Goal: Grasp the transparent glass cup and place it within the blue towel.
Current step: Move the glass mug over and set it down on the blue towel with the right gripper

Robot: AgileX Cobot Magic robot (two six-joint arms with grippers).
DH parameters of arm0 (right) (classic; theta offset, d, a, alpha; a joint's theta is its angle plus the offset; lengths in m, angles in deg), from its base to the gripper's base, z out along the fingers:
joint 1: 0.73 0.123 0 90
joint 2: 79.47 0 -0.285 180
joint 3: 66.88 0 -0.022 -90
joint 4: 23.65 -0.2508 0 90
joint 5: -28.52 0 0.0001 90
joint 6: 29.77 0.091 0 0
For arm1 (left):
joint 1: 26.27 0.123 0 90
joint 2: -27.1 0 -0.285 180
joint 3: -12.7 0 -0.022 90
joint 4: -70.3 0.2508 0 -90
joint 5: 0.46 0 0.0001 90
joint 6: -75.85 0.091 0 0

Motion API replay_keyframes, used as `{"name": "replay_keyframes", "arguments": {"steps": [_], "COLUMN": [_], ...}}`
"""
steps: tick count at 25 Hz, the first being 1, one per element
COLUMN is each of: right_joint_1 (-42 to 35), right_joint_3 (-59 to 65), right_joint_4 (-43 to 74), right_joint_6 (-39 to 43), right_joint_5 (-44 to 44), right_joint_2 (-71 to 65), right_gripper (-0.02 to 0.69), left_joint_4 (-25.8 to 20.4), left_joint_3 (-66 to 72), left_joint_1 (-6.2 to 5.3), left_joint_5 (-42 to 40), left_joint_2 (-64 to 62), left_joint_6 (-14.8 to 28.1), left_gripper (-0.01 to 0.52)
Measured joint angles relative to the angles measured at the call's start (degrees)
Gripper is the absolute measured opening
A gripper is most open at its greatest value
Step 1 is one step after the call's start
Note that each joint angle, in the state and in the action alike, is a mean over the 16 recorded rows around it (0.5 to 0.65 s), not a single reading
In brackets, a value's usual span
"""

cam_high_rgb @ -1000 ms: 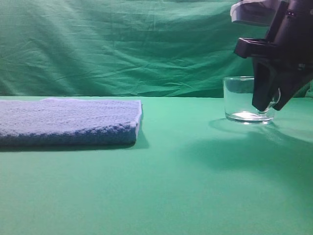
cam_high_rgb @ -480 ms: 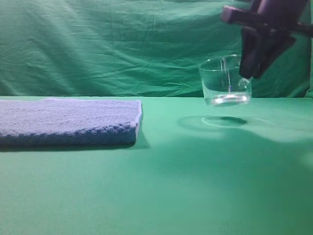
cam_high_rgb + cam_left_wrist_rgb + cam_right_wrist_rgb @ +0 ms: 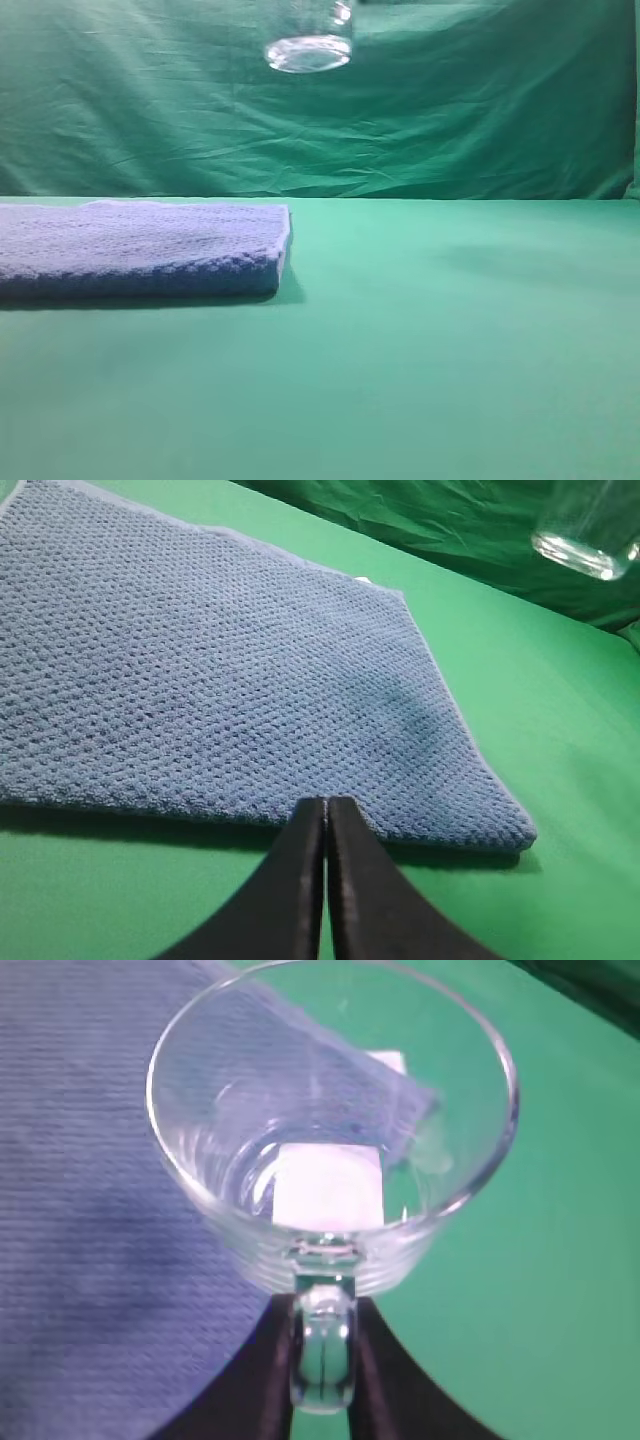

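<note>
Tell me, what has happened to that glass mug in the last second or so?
The clear glass mug stood on the green table at the right a second ago, with the right hand at its loop handle. It has since been lifted high and carried left, toward the folded blue towel; the right hand pinches the handle. The towel has not moved, and the left hand is shut and empty.

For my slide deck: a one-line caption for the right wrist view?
Right gripper pinches the glass cup by its handle, carried above the blue towel's edge.
</note>
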Motion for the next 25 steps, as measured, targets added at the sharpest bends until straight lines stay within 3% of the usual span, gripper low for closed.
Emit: {"name": "replay_keyframes", "arguments": {"steps": [8,14,20,22,25], "right_joint_1": [3.7,4.1,4.0,3.9,3.6], "right_joint_3": [-3.5,-4.4,-5.9,-6.6,-7.6], "right_joint_4": [-0.1,-0.1,-0.1,-0.1,-0.1], "right_joint_6": [-1.3,-2.3,-2.7,-2.5,-1.8], "right_joint_5": [-7.8,-11.1,-8.3,-6.0,-1.9], "right_joint_2": [-10.8,-15.0,-14.2,-12.6,-9.4], "right_gripper": [0.121,0.247,0.392,0.409,0.381], "left_joint_4": [0.0,0.0,0.0,0.0,0.0], "left_joint_3": [0.0,0.0,0.0,0.0,0.0], "left_joint_1": [0.0,0.0,0.0,0.0,0.0], "left_joint_5": [0.0,0.0,0.0,0.0,0.0], "left_joint_2": [0.0,0.0,0.0,0.0,0.0], "left_joint_6": [0.0,0.0,0.0,0.0,0.0], "left_gripper": [0.0,0.0,0.0,0.0,0.0]}}
